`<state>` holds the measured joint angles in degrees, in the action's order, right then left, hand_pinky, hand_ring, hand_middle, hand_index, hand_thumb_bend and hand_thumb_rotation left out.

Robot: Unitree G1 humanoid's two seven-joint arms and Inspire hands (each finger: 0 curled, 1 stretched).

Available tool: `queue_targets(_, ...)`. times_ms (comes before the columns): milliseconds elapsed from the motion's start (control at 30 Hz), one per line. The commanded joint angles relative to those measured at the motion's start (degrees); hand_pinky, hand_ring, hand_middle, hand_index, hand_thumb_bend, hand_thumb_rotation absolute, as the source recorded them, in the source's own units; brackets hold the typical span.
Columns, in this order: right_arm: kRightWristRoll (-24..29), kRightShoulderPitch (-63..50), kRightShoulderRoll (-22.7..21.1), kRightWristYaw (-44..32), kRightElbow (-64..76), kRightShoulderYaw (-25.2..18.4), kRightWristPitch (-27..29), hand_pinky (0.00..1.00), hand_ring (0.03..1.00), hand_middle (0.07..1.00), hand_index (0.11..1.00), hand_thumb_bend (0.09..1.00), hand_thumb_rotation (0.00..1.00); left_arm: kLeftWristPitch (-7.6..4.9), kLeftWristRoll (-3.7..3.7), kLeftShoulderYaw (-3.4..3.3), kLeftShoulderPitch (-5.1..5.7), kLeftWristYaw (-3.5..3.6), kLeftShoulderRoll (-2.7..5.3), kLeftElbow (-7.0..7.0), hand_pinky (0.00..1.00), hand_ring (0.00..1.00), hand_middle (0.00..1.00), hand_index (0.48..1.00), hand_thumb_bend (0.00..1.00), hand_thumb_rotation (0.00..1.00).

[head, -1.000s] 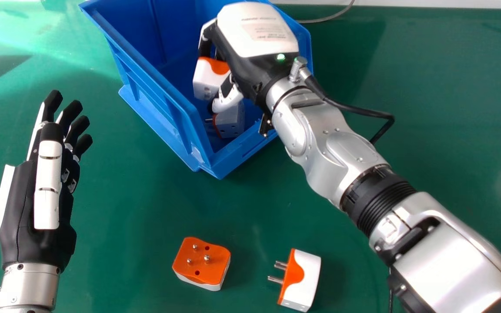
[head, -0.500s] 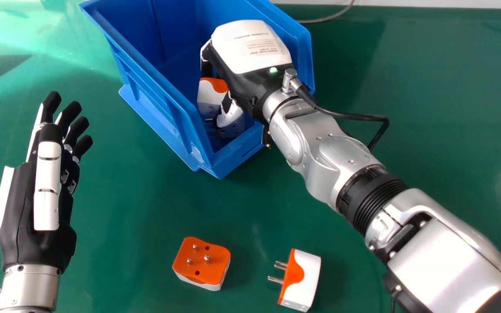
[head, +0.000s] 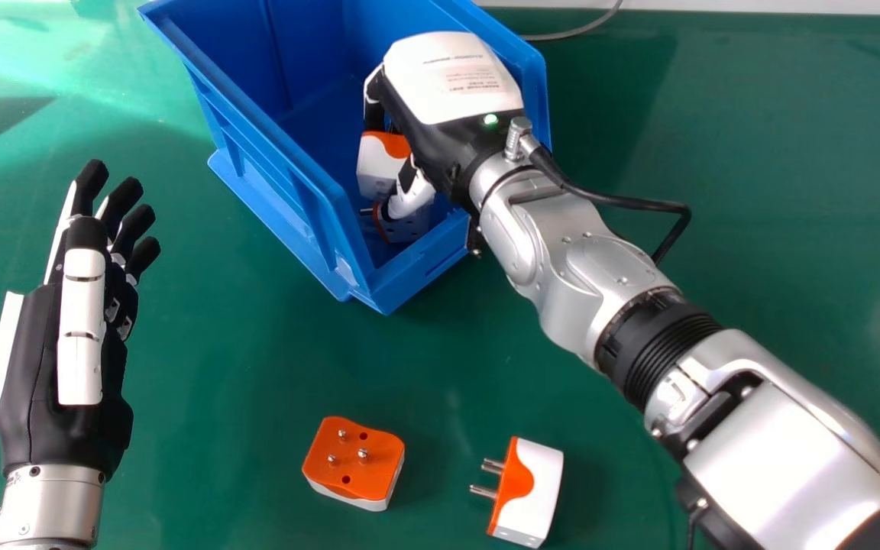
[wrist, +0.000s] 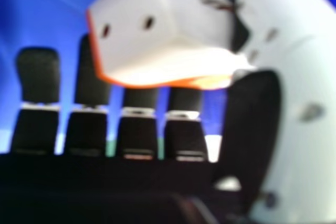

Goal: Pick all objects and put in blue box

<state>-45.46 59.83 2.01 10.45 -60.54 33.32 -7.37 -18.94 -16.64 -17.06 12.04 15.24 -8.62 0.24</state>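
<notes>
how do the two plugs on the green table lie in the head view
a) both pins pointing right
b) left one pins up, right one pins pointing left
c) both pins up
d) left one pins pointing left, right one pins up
b: the left plug shows its pins on its upturned orange face, while the right plug's stick out toward the view's left.

Upper centre: right hand (head: 448, 84) pinching white-orange adapter (head: 379, 166) in blue box (head: 257, 141). Lower centre: two adapters (head: 354, 462). Left: left hand (head: 39, 367).
</notes>
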Motion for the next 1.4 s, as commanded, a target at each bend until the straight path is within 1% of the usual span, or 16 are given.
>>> queue_targets(0,-0.29,2.3,0.0,-0.67,2.58,0.39,-0.46,0.31,0.398,0.53,0.503,0.51,0.0,-1.32,-0.13,-0.39,-0.07,0.3,-0.38,-0.54,0.94,0.93,0.94,0.959,0.49,0.95)
queue_targets(33,0.02,2.05,-0.24,-1.0,3.16,0.31,-0.22,0.34,0.441,0.581,0.582,0.561,0.07,-1.41,-0.08,-0.4,-0.1,0.3,-0.38,-0.51,0.94,0.93,0.94,0.958,0.49,0.95)
queue_targets(67,0.32,1.82,-0.41,-1.08,3.65,0.17,0.09,0.34,0.441,0.581,0.582,0.561,0.07,-1.44,-0.04,-0.43,-0.18,0.28,-0.41,-0.46,0.94,0.93,0.94,0.958,0.49,0.95)
queue_targets(100,0.26,1.64,-0.65,-0.91,4.05,0.3,0.44,0.4,0.528,0.656,0.663,0.615,0.14,-1.34,0.01,-0.44,-0.22,0.22,-0.43,-0.5,0.95,0.93,0.94,0.956,0.49,0.95)
queue_targets(133,0.05,1.43,-0.88,-0.69,4.5,0.5,0.6,0.4,0.528,0.656,0.663,0.615,0.14,-1.19,0.13,-0.43,-0.25,0.1,-0.46,-0.6,0.95,0.93,0.94,0.956,0.49,0.95)
queue_targets(233,-0.59,0.95,-1.42,-0.77,5.77,1.14,0.34,0.58,0.737,0.823,0.828,0.745,0.27,-0.95,0.3,-0.38,-0.28,-0.13,-0.46,-0.66,0.95,0.93,0.94,0.948,0.49,0.95)
queue_targets(267,-0.73,0.81,-1.6,-0.85,6.13,1.34,0.26,0.58,0.737,0.823,0.828,0.745,0.27,-1.08,0.31,-0.38,-0.34,-0.18,-0.4,-0.57,0.95,0.93,0.94,0.948,0.49,0.95)
queue_targets(333,-0.86,0.63,-1.91,-1.17,6.74,1.67,-0.01,0.67,0.823,0.887,0.89,0.796,0.33,-1.18,0.34,-0.35,-0.43,-0.14,-0.47,-0.39,0.95,0.93,0.93,0.946,0.49,0.95)
queue_targets(467,-1.04,0.3,-2.5,-0.8,7.67,2.25,0.01,0.81,0.931,0.963,0.964,0.86,0.41,-1.26,0.62,-0.27,-0.5,-0.14,-0.54,-0.44,0.95,0.93,0.93,0.948,0.5,0.95)
queue_targets(600,-1.38,-0.18,-3.34,-0.63,9.54,2.8,-0.03,0.84,0.955,0.981,0.982,0.875,0.43,-0.98,0.08,-0.35,-0.63,-0.15,-0.23,-0.49,0.95,0.93,0.93,0.947,0.5,0.95)
queue_targets(733,-1.63,-1.24,-4.74,-0.74,13.2,2.93,0.01,0.86,0.975,0.994,0.995,0.879,0.45,-1.53,0.2,-0.34,-1.0,0.25,-0.45,0.12,0.95,0.93,0.93,0.947,0.49,0.95)
queue_targets(900,-2.41,-2.83,-6.53,-3.09,18.8,3.01,-1.15,0.88,0.987,0.999,0.998,0.855,0.43,-1.34,-0.06,-0.38,-1.31,0.3,-0.41,0.24,0.95,0.93,0.93,0.945,0.49,0.95)
queue_targets(1200,-4.93,-7.33,-10.48,-5.37,29.7,2.76,-1.88,0.89,0.976,1.0,0.991,0.839,0.39,-0.99,0.46,-0.16,-1.56,-0.15,-0.44,0.11,0.94,0.93,0.93,0.947,0.49,0.95)
queue_targets(1233,-5.26,-7.79,-10.83,-5.65,30.76,2.7,-1.94,0.89,0.97,1.0,0.988,0.836,0.37,-0.92,0.17,-0.15,-1.57,-0.01,-0.4,0.09,0.94,0.93,0.94,0.949,0.5,0.95)
queue_targets(1300,-6.06,-8.74,-11.54,-6.18,33.06,2.61,-2.28,0.89,0.966,1.0,0.984,0.832,0.36,-0.82,-0.02,-0.17,-1.56,-0.06,-0.29,-0.01,0.94,0.93,0.94,0.95,0.5,0.95)
queue_targets(1367,-6.82,-9.76,-12.3,-6.44,35.45,2.53,-2.63,0.89,0.961,0.999,0.98,0.826,0.35,-1.07,0.43,-0.21,-1.58,-0.15,-0.46,0.22,0.94,0.93,0.94,0.952,0.5,0.94)
